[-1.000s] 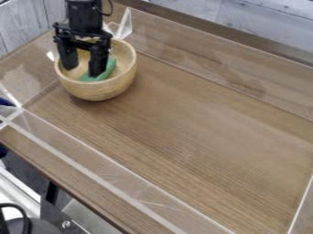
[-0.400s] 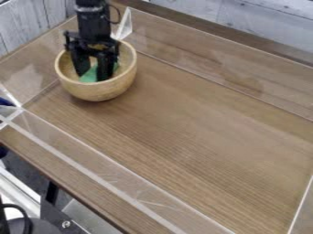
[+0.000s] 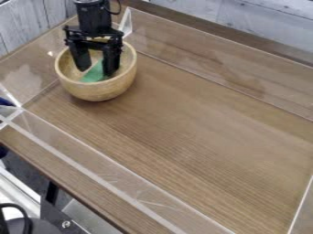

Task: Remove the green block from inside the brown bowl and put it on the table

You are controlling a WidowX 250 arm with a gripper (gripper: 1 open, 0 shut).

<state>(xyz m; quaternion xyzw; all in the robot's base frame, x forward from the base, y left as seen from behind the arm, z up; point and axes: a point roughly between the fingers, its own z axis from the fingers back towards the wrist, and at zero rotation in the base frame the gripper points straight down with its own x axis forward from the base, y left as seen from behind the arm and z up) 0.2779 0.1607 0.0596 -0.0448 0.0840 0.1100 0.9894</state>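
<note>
In the upper left of the frame, the robot's black two-fingered hand [image 3: 95, 67] stands inside the round light tan wooden bowl [image 3: 95, 76], its jaws spread wide, one either side of the small bright green rectangular block [image 3: 90, 73]. Over the past second the hand has shifted slightly right across the bowl and sits squarer over the block, which lies at the bowl's bottom, ungripped. The grasp looks set up but not made; the brown wood-grain desk [image 3: 196, 128] awaits the block.
</note>
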